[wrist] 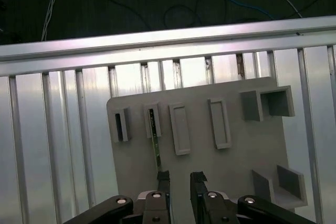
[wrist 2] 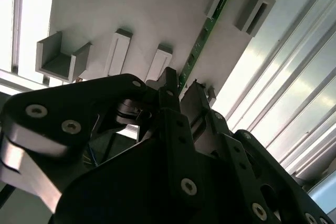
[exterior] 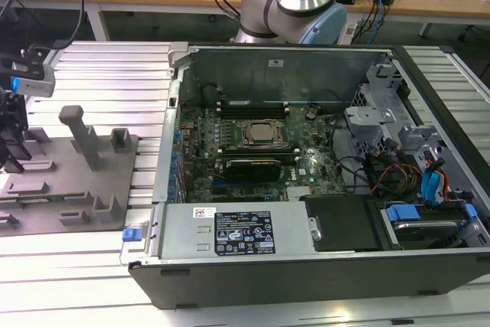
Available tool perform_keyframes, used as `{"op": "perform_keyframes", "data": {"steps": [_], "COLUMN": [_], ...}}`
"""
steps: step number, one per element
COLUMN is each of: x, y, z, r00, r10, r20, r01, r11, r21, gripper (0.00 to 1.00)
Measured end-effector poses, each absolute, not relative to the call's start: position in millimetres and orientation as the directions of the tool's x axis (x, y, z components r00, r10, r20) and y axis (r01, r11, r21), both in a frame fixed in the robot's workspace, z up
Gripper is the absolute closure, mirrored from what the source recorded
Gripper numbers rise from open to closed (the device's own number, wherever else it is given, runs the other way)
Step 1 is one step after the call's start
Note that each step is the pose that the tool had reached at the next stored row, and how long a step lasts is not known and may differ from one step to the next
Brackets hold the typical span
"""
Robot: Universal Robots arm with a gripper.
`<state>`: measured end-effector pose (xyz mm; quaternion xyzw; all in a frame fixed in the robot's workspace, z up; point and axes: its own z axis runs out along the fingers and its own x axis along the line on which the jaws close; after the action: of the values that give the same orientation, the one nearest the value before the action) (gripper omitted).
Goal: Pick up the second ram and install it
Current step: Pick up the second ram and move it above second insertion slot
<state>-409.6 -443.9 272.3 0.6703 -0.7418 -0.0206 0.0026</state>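
Observation:
The second ram (wrist 2: 201, 40) is a thin green stick standing on edge in the slots of the grey fixture plate (wrist 2: 152, 14). In the first wrist view the ram (wrist: 156, 142) runs from a slot toward my fingers. My gripper (wrist 2: 182, 88) hangs open just above the stick's near end, and the stick lines up with the gap close to one fingertip (wrist: 164, 178). Nothing is gripped. In the exterior view my gripper (exterior: 11, 143) is at the far left over the fixture plate (exterior: 76, 189).
An open computer case (exterior: 306, 266) fills the middle of the exterior view, with the motherboard and processor socket (exterior: 260, 134) inside. Upright posts (exterior: 80, 135) and blocks stand on the fixture plate. Ribbed aluminium table rails (wrist: 52, 145) surround the plate.

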Motion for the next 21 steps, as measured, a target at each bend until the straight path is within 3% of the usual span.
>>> {"op": "perform_keyframes", "data": {"steps": [21], "x": [-392], "y": [-465], "z": [225], "r00": [-0.047], "r10": [-0.999], "r20": [-0.021], "r01": [-0.998], "r11": [0.047], "r21": [0.034], "gripper": [0.7]}}
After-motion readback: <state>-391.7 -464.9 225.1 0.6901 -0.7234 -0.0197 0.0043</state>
